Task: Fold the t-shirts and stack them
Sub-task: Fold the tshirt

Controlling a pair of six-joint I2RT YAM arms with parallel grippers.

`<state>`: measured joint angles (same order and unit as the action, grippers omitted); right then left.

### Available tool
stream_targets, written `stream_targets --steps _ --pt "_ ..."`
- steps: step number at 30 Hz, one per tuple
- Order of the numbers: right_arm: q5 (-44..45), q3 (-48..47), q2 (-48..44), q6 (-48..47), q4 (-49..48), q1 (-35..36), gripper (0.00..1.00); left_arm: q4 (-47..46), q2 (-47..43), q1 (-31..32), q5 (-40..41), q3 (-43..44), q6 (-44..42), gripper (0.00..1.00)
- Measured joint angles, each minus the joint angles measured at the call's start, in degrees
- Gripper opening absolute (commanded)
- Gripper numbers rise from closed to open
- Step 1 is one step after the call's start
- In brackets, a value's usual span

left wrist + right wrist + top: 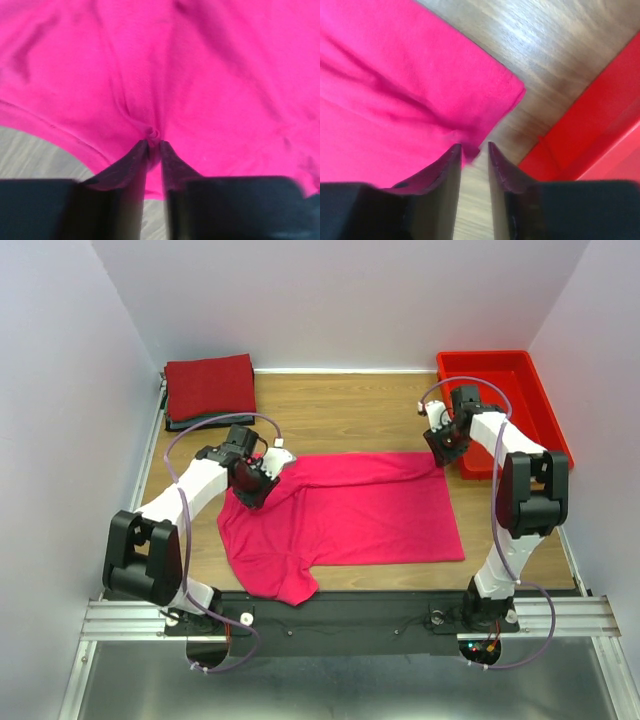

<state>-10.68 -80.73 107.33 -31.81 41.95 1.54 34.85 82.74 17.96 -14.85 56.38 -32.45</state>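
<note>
The pink t-shirt (350, 510) is lying spread across the middle of the tabletop (340, 410), its lower left part bunching toward the near edge. The left claw (250, 495) is hovering just over the shirt's upper left area. In the left wrist view its fingers (125, 167) are standing slightly apart, with a small pucker of pink fabric (210, 75) sitting right at the tips. The right claw (440, 450) is hanging at the shirt's far right corner. It is open, with bare wood (555, 55) showing in the gap and the shirt's edge (395, 85) just touching one fingertip. A stack of folded t-shirts (210, 385), dark red on top, is resting in the far left corner. The red bin (520, 390) is sitting at the far right, near the right claw.
</note>
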Motion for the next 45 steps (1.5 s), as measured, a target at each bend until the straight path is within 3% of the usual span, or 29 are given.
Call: stream_targets --steps 3,5,7,10,17,22,35,43,45 --pt "0.1 -0.2 0.0 -1.0 0.4 0.0 0.67 2.2 -0.1 -1.2 -2.7 0.2 -1.5 0.48" --pt "-0.3 -0.8 0.0 -1.2 1.0 0.0 0.7 4.1 -0.1 -3.6 -4.5 1.4 -2.3 0.5" --pt "-1.2 -2.8 0.0 -0.9 2.6 0.0 0.68 6.0 0.3 -6.5 -6.3 4.4 -3.0 0.5" --pt "-2.8 -7.7 0.1 0.3 3.6 0.0 0.54 5.2 1.6 -9.9 -7.6 9.7 -3.1 0.49" --pt "-3.8 -15.7 5.8 3.4 3.6 0.0 0.34 2.0 9.3 -10.4 -9.2 15.0 -1.0 0.45" --pt "-3.4 -15.1 9.4 3.8 4.5 0.7 0.32 -0.2 14.4 -9.4 -10.0 15.9 1.2 0.44" --pt "-2.1 -15.1 12.5 5.1 5.1 2.2 0.31 -2.6 24.4 -3.4 -16.0 18.0 2.5 0.55" --pt "-1.2 -15.1 12.5 5.1 5.2 2.2 0.31 -2.4 25.3 -2.0 -18.1 17.9 1.0 0.24" --pt "-1.1 -15.1 12.5 5.1 5.2 2.2 0.31 -2.2 24.7 -1.4 -18.7 17.3 0.2 0.11"
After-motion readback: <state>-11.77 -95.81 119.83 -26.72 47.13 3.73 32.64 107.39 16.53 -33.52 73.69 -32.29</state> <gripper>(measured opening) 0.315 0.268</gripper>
